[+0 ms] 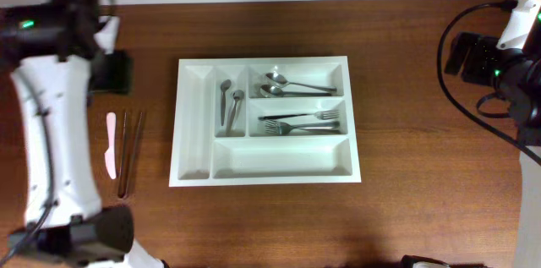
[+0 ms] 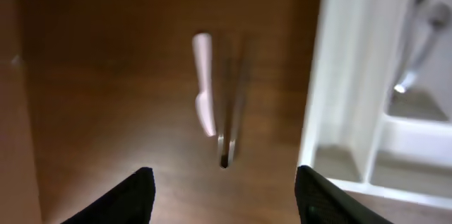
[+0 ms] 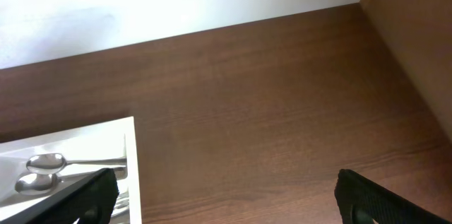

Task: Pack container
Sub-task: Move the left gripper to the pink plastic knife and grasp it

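Black fingertips of the left gripper [image 2: 224,190] are partly open at the bottom of the left wrist view, gripping nothing. A pink knife [image 2: 203,83] and chopsticks [image 2: 232,104] are lying on the table [image 2: 106,75] ahead between them, and the container [image 2: 346,75] is sitting just to their right. Across the table, the right gripper [image 3: 226,192] is hanging wide open and empty, well apart from the container's corner. Overhead, the left arm [image 1: 42,133] is stretching along the table's left edge, and the right arm [image 1: 516,73] is sitting folded at the far right.

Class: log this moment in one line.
tray: spoons, forks inside | knife, chopsticks: on table | left gripper, right gripper: open, empty
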Motion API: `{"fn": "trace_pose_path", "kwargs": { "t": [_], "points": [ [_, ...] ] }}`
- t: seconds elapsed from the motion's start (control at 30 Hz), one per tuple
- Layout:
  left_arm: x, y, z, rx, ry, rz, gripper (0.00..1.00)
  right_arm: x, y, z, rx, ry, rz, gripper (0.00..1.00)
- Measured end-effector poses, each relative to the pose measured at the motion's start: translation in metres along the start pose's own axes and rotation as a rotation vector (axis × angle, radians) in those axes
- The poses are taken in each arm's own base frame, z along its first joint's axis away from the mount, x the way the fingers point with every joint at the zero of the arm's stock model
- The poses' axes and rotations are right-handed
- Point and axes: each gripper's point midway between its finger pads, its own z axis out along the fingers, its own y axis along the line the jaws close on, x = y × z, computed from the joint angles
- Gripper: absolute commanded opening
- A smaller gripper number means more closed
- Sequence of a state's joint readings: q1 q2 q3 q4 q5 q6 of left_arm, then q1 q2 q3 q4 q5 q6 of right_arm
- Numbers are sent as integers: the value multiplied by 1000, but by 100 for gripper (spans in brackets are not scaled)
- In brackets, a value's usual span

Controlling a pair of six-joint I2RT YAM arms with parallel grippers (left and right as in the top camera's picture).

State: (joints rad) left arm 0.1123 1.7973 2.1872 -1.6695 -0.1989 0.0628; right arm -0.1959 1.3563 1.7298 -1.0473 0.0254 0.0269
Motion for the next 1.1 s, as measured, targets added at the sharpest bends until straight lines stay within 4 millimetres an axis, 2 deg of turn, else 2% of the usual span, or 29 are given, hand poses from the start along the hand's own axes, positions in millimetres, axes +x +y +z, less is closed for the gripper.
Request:
{"fn": "trace_pose_path", "kwargs": {
  "t": [0.07, 0.17, 0.27, 0.4, 0.47, 0.53, 0.73, 0.9, 1.1],
  "points": [
    [7, 23, -1, -21, -17, -66, 74, 0, 0, 0, 0, 0, 0, 99],
    [14, 46, 14, -8, -41, -117, 76, 0, 0, 0, 0, 0, 0, 99],
    [19, 57, 59, 25, -19, -138, 77, 0, 0, 0, 0, 0, 0, 99],
    [41, 57, 140, 74, 93, -150, 77, 0, 0, 0, 0, 0, 0, 99],
    [48, 56, 171, 87, 121, -157, 75, 0, 0, 0, 0, 0, 0, 99],
    [52, 55, 191, 96, 141, -159, 73, 0, 0, 0, 0, 0, 0, 99],
    [48, 53, 229, 108, 150, -142, 72, 0, 0, 0, 0, 1, -1, 99],
    [57, 45, 264, 138, 216, -95, 66, 0, 0, 0, 0, 1, 0, 99],
    [57, 43, 282, 144, 221, -65, 62, 0, 0, 0, 0, 1, 0, 99]
  ]
}}
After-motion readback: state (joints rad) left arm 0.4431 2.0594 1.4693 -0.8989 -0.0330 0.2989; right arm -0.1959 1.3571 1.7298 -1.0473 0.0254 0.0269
